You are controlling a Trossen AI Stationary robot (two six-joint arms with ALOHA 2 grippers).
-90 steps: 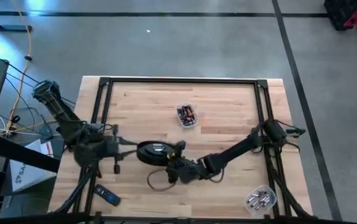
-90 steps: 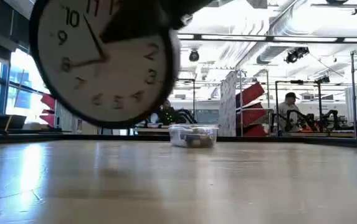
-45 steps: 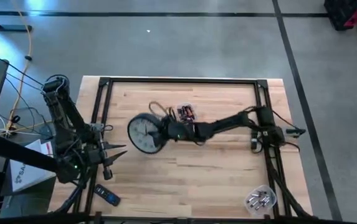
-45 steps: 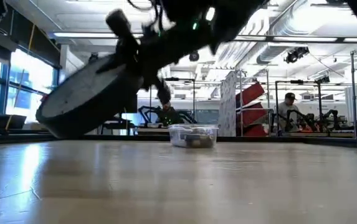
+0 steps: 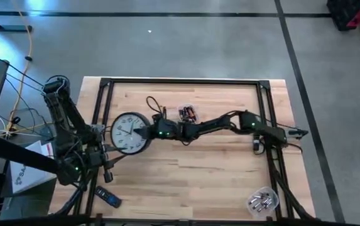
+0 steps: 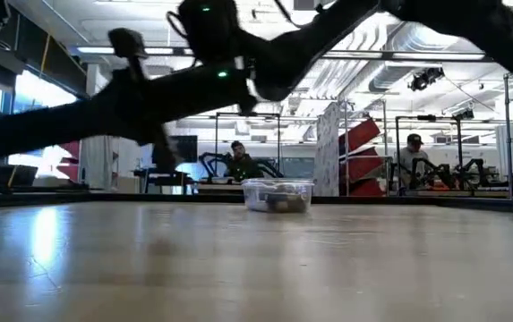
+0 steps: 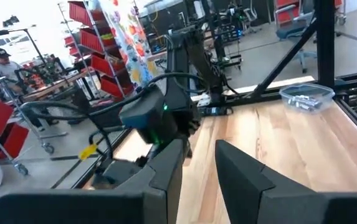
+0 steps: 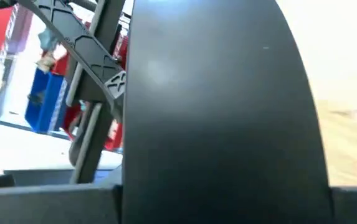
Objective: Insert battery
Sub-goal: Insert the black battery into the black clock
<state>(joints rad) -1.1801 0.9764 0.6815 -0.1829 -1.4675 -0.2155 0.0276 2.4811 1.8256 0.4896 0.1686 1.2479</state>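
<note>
Two arms are in play, and the right one has all the action: the right gripper is stretched far across the table, clenched on the rim of the wall clock, which now lies dial-up near the table's left edge. A second ago that clock was standing almost on edge nearer the front of the table, its dark back turned to the overhead camera; half a second ago it was tipping over beside the battery tub; now the white face with its numerals looks straight up. In the low view it shows only as a dark slab slung across the picture above the wood, so whether it rests on the table or hangs just clear I cannot tell. The right wrist view is filled by the clock's black rim. What does that mean for the job? The battery bay sits on the back, and the back now faces down, so my read is that either the cell is already in and the clock is being laid down, or it will need turning again. No battery shows in either gripper. The left gripper waits over the table's left side, fingers parted and empty. A second tub of cells sits at the front right corner.
</note>
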